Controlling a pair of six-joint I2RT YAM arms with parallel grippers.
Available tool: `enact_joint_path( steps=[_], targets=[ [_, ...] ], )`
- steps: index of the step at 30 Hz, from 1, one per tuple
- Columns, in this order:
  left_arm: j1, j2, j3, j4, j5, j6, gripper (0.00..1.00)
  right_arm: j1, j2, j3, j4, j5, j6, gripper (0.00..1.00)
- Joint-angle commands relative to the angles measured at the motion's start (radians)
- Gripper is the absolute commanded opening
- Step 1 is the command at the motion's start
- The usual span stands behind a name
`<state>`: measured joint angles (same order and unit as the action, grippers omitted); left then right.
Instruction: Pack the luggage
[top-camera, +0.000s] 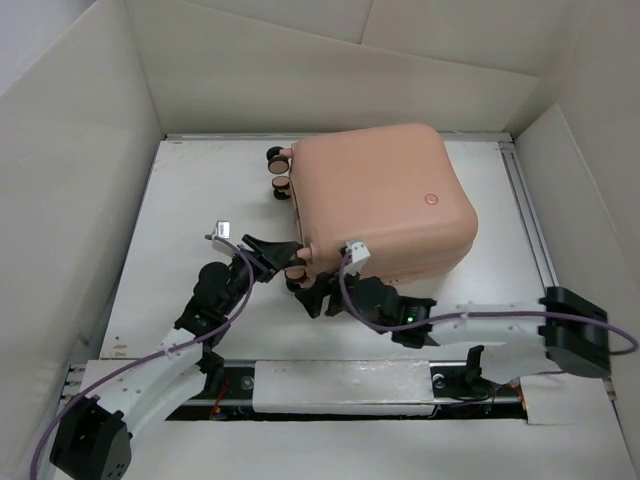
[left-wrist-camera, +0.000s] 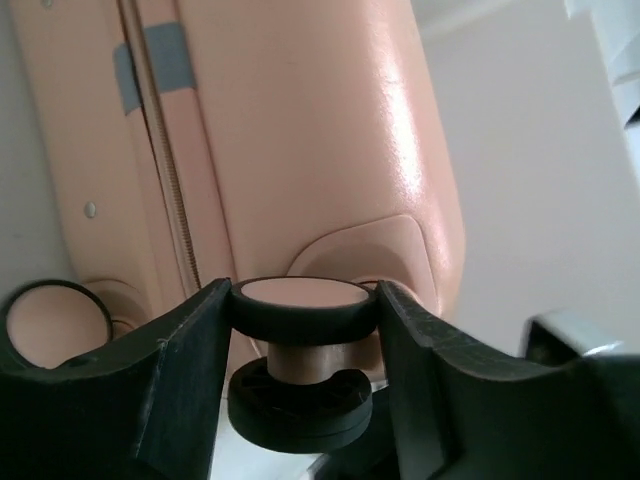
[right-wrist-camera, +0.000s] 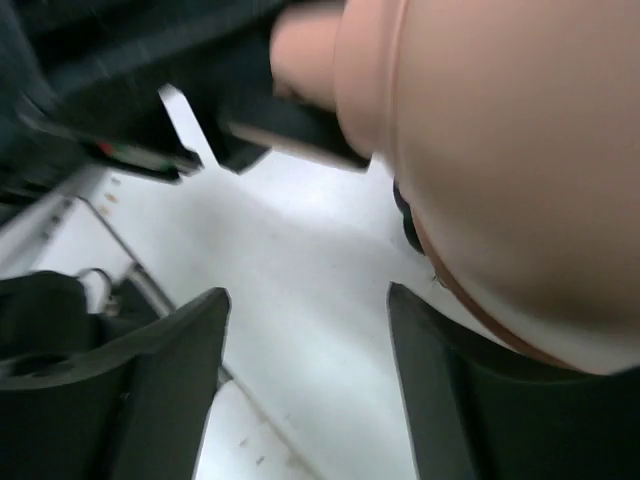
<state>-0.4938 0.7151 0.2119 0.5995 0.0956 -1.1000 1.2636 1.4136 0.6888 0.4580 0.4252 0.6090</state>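
Plainly shut, the luggage (top-camera: 385, 200) lies on its broad side toward the far right of the surface (top-camera: 195, 210). Its zip seam is closed in the left wrist view, so the inside is hidden. Its far edge sits near the back wall (top-camera: 330, 75), and its right side nears the right rail (top-camera: 527, 210). Bare surface lies open to its left and along the near strip. The left jaws pinch a caster wheel (left-wrist-camera: 305, 292) at the near-left corner. The right jaws stand spread over bare surface, just beside the case's near edge.
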Motion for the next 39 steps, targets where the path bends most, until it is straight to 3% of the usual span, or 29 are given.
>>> enact_joint_path(
  steps=[1, 2, 4, 5, 9, 11, 15, 17, 19, 22, 28, 35, 39],
  targets=[
    [-0.035, -0.065, 0.096, -0.077, 0.132, 0.081, 0.30, -0.004, -0.216, -0.044, -0.265, 0.012, 0.081, 0.75],
    [-0.035, -0.080, 0.139, -0.174, 0.066, 0.104, 0.63, -0.004, -0.272, -0.067, -0.310, 0.033, 0.081, 0.77],
    [-0.035, -0.103, 0.191, -0.266, -0.009, 0.168, 0.93, -0.004, -0.446, -0.139, -0.428, 0.093, 0.100, 0.84],
    [-0.035, -0.103, 0.239, -0.341, -0.080, 0.183, 1.00, -0.027, -0.502, -0.175, -0.474, 0.131, 0.142, 0.85],
    [0.049, -0.017, 0.346, -0.372, -0.074, 0.210, 1.00, -0.188, -0.729, -0.212, -0.639, 0.132, 0.182, 0.86],
    [0.122, 0.108, 0.398, -0.382, -0.039, 0.210, 1.00, -0.278, -0.801, -0.212, -0.718, 0.121, 0.183, 0.86],
    [0.288, 0.325, 0.504, -0.288, 0.137, 0.168, 1.00, -0.496, -0.825, -0.190, -0.743, -0.006, 0.106, 0.86],
    [0.345, 0.397, 0.535, -0.163, 0.248, 0.111, 1.00, -0.579, -0.825, -0.176, -0.743, -0.098, 0.077, 0.86],
    [0.374, 0.510, 0.578, -0.127, 0.289, 0.095, 1.00, -0.607, -0.834, -0.186, -0.731, -0.121, 0.065, 0.86],
    [0.386, 0.676, 0.740, -0.200, 0.289, 0.143, 1.00, -0.638, -0.860, -0.216, -0.731, -0.134, 0.055, 0.86],
    [0.423, 0.921, 0.891, -0.024, 0.453, 0.074, 1.00, -0.672, -0.901, -0.265, -0.690, -0.233, 0.009, 0.86],
    [0.432, 1.127, 1.057, -0.072, 0.474, 0.055, 1.00, -0.672, -0.961, -0.293, -0.700, -0.253, 0.009, 0.86],
    [0.432, 1.202, 1.100, 0.014, 0.512, -0.006, 1.00, -0.672, -1.016, -0.316, -0.713, -0.244, 0.009, 0.86]
  ],
)
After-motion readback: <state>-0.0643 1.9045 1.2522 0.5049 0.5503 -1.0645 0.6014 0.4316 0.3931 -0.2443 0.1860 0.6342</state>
